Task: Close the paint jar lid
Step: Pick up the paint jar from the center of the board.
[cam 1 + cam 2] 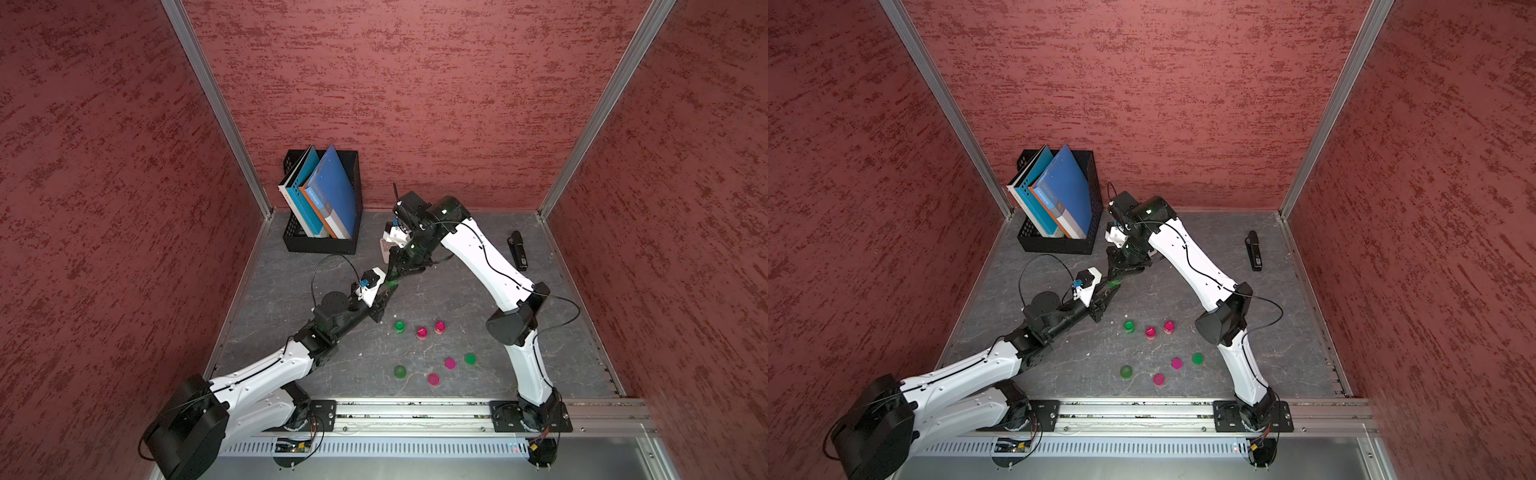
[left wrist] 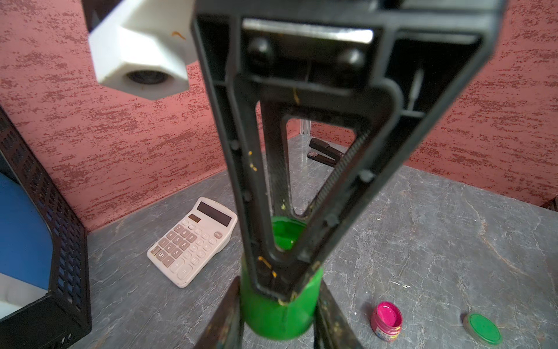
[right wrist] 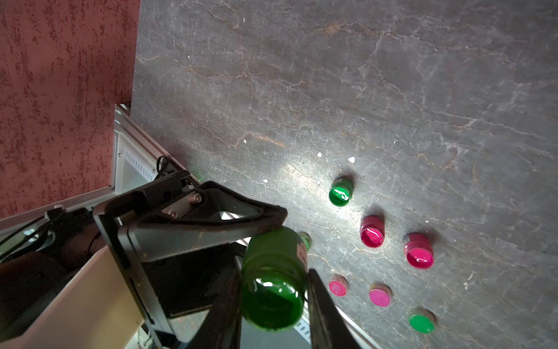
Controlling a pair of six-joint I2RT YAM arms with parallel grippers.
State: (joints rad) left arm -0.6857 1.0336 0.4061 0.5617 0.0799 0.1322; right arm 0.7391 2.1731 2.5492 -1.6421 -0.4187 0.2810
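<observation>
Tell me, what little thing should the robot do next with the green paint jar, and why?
Probably the right gripper should open wide and pull away. The left gripper is clamped on the green paint jar, and the jar's mouth has no lid. A green lid lies on the table, so the right gripper needs to be free to fetch it.
</observation>
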